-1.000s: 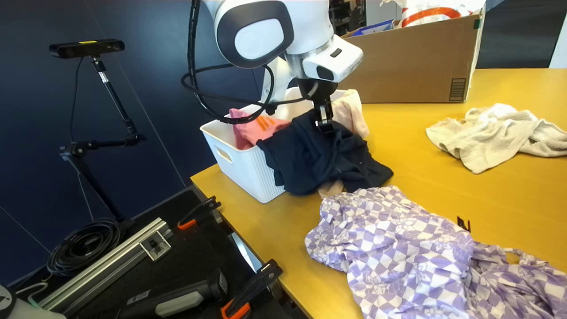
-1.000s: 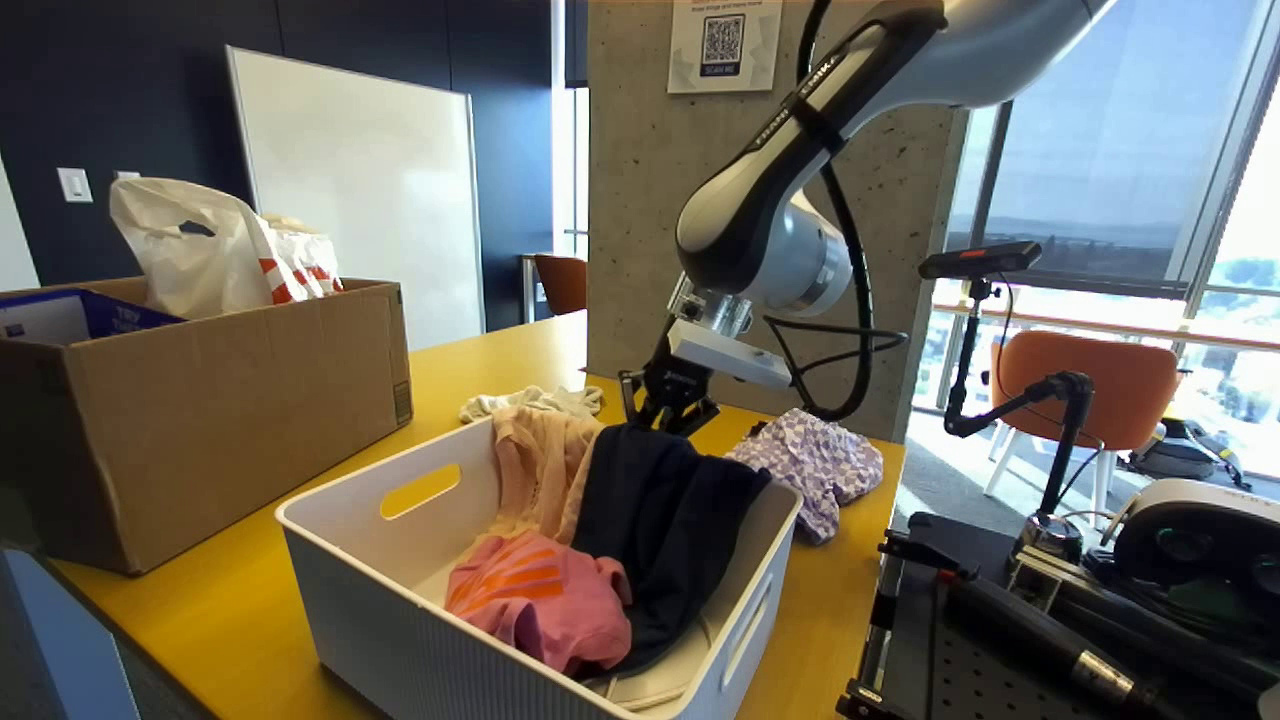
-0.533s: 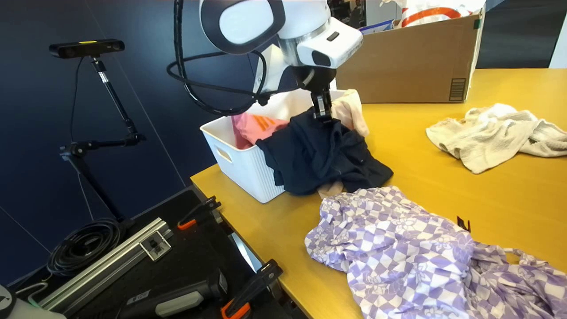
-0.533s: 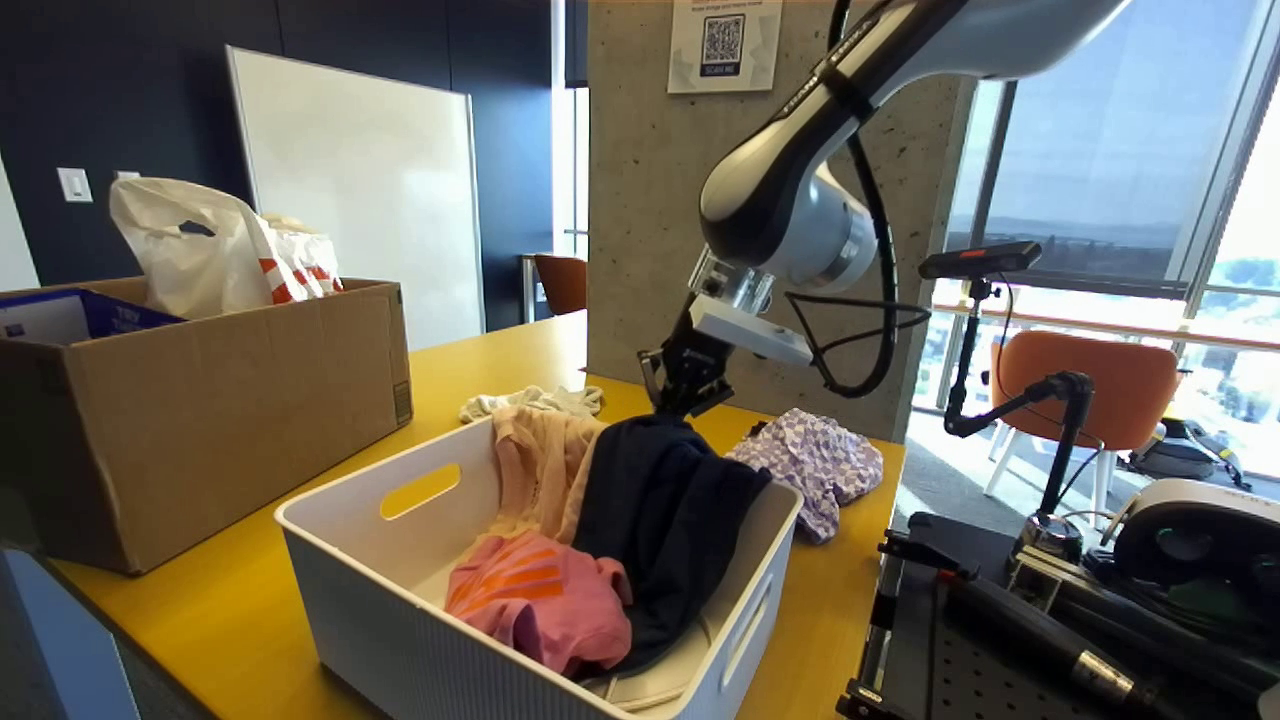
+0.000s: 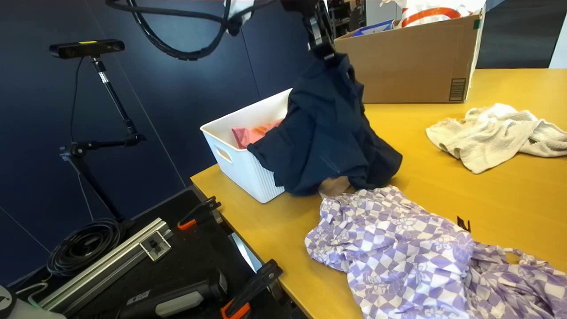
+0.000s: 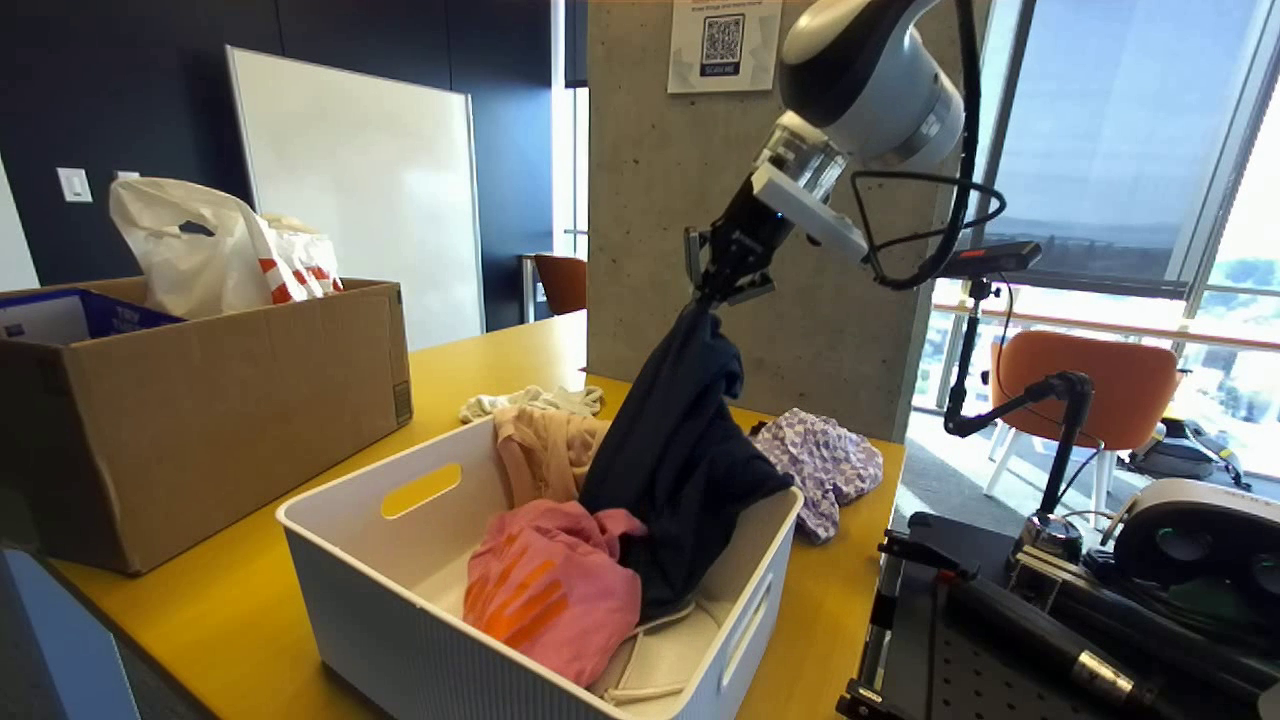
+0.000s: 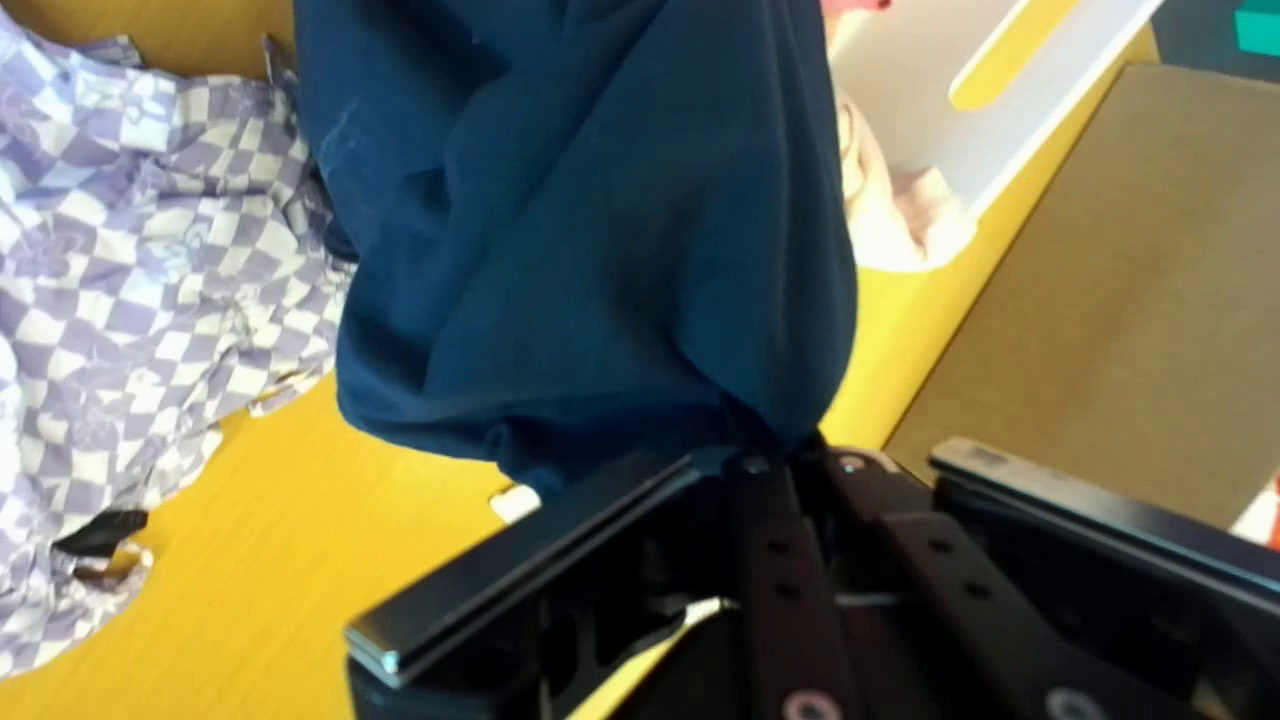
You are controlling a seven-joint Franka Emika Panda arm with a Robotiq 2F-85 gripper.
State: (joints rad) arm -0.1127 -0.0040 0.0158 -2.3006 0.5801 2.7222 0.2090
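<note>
Navy cloth (image 5: 321, 130) in the end effector (image 5: 328, 54) partly hides the basket (image 5: 246, 170).

There are at least five cloths (image 5: 328, 128), one basket (image 5: 248, 177), one cardboard box (image 5: 407, 66) and two clamps (image 5: 250, 289)

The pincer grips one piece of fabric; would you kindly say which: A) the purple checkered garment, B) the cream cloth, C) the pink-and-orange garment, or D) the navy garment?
D: in both exterior views the navy garment hangs from the closed pincer, its lower part draped over the rim of the white basket.
</note>
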